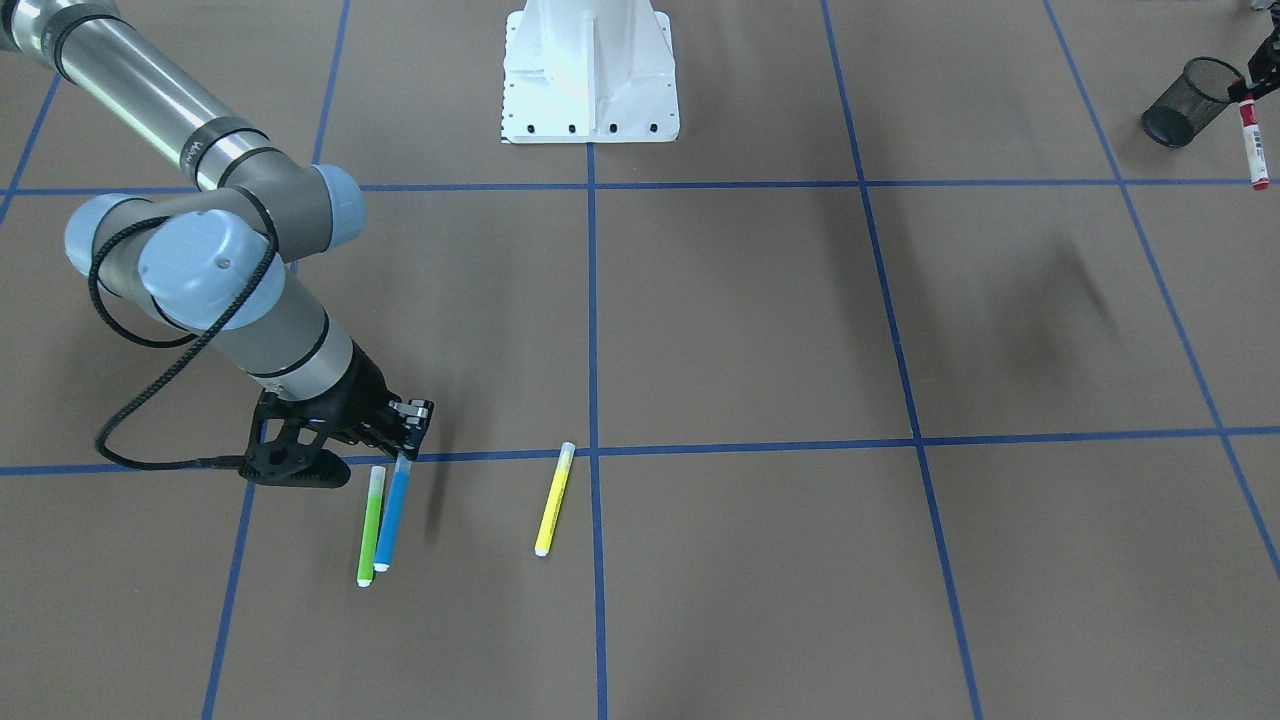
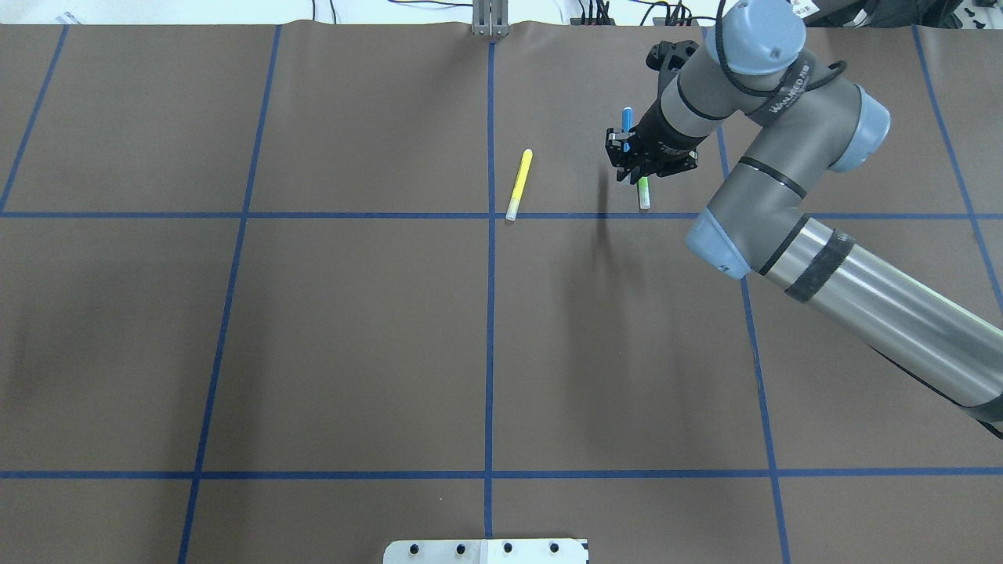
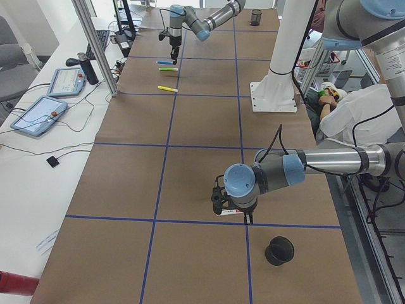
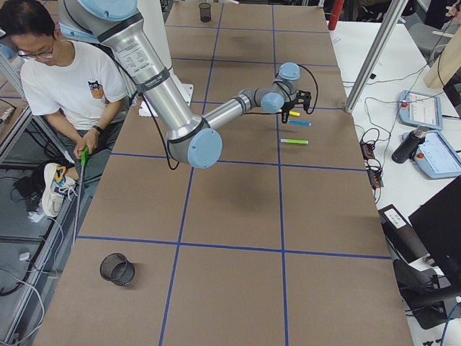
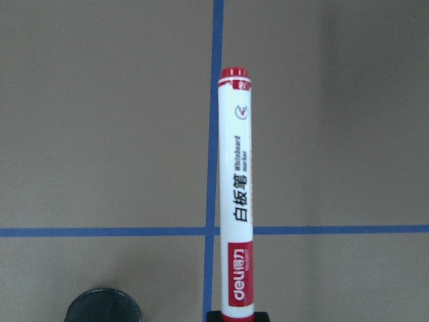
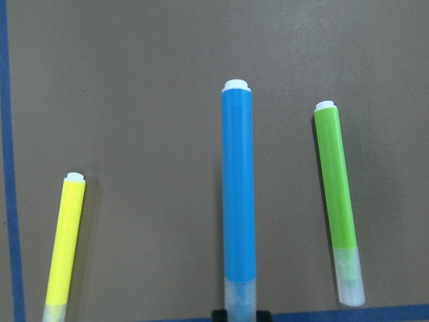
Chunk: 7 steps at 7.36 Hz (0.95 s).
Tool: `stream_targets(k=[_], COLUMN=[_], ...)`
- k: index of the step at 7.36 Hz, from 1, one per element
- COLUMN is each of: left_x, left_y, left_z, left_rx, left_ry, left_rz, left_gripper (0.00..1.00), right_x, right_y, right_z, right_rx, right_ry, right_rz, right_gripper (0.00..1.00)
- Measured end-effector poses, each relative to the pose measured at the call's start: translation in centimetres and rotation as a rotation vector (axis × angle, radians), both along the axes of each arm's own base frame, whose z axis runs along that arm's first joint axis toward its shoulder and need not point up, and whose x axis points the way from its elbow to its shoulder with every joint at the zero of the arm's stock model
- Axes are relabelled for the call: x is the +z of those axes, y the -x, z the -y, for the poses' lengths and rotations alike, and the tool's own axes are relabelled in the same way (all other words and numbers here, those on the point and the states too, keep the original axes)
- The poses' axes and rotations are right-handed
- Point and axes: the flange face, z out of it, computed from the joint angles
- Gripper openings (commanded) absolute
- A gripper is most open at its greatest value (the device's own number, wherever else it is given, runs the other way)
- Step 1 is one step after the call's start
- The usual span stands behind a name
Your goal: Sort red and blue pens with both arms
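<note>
My right gripper (image 1: 408, 428) is shut on the pale cap end of the blue pen (image 1: 392, 510), whose barrel (image 6: 238, 194) runs straight out from the jaws in the right wrist view. It looks slightly raised off the table. In the overhead view the right gripper (image 2: 631, 160) hides most of the blue pen (image 2: 626, 124). My left gripper (image 3: 229, 212) is shut on the red pen (image 5: 234, 201), a white marker with red ends. It hangs over a blue tape line beside a black mesh cup (image 1: 1190, 100).
A lime green pen (image 1: 370, 525) lies right beside the blue one, and a yellow pen (image 1: 553, 498) lies further toward the centre line. The white pedestal (image 1: 590, 70) stands at mid-table. A seated person (image 4: 68, 79) is beside the table.
</note>
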Motion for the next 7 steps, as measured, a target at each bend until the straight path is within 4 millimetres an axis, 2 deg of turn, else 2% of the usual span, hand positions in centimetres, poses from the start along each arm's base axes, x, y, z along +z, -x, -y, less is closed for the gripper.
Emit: stream_targets(k=[2, 3, 5, 6, 7], left_x=[1.4, 1.9, 3.7, 4.8, 5.8], left_y=[4.3, 5.7, 6.2, 6.1, 5.9], left_z=[-2.4, -3.5, -5.5, -6.4, -7.2], left_rx=[0.08, 0.104, 0.129, 0.136, 0.14], left_ry=[0.046, 0.089, 0.209, 0.278, 0.357], left_rz=[0.087, 0.11, 0.099, 0.082, 0.06], left_gripper=[0.0, 0.0, 0.0, 0.0, 0.0], right_x=[-0.3, -0.4, -0.5, -0.5, -0.4], right_y=[-2.3, -3.0, -3.9, -5.0, -7.0], right_z=[-1.4, -2.0, -2.6, -2.9, -3.3], right_rx=[0.003, 0.005, 0.01, 0.011, 0.003], right_ry=[-0.009, -0.014, -0.022, -0.022, -0.009], right_rz=[0.028, 0.036, 0.044, 0.053, 0.078], right_gripper=[0.0, 0.0, 0.0, 0.0, 0.0])
